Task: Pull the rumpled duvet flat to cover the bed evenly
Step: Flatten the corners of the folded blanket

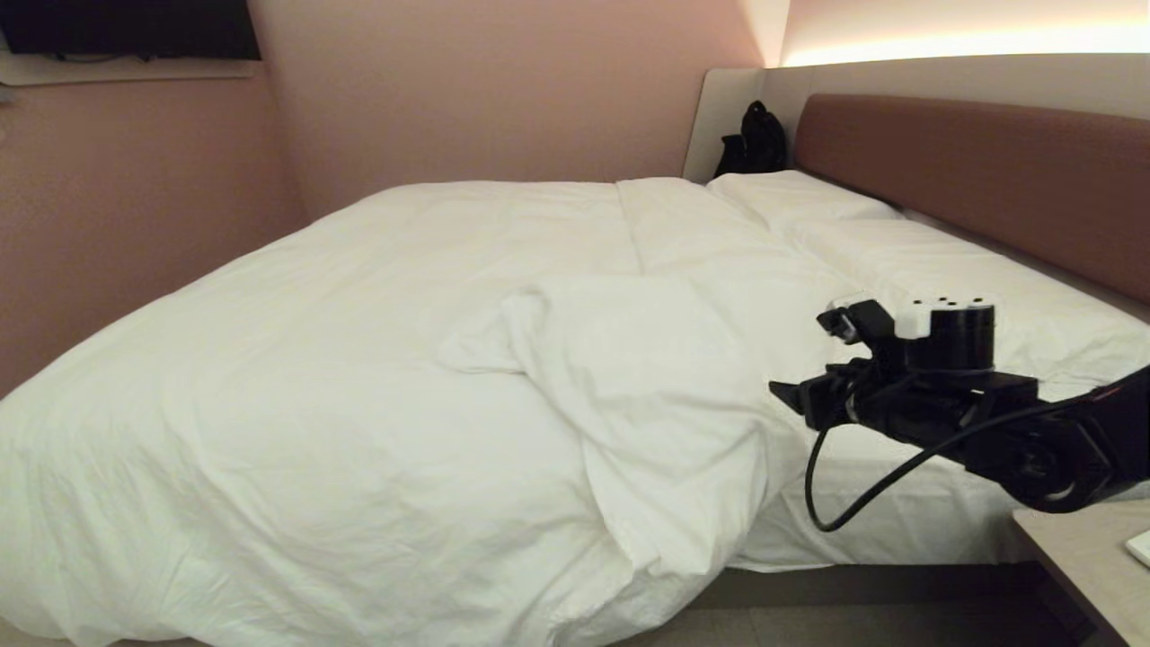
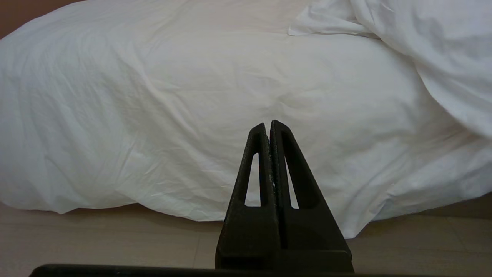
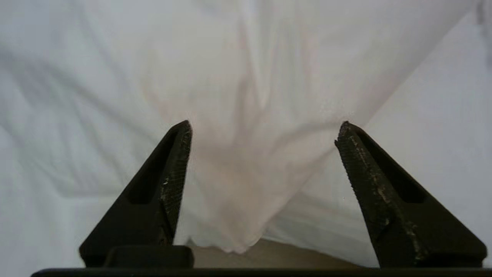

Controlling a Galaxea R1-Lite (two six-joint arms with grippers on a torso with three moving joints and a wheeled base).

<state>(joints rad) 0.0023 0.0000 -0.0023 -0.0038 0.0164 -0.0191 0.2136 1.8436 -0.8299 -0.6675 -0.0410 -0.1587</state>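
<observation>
The bed [image 1: 898,584] fills most of the room, its brown headboard [image 1: 979,180] along the right wall, with a black bag [image 1: 753,142] in the far corner and a desk [image 1: 1078,557] corner at the near right. The duvet [image 1: 359,386] covers the bed, one folded-back flap [image 1: 629,377] bunched at the near right side, short of the pillows [image 1: 898,261]. The right gripper [image 3: 263,132] hovers just beside that flap, fingers [image 3: 175,165] spread wide, holding nothing. The left gripper [image 2: 269,125] is closed and empty, low before the hanging duvet edge.

a bedroom: double bed [image 1: 862,584] with padded headboard [image 1: 970,171].
</observation>
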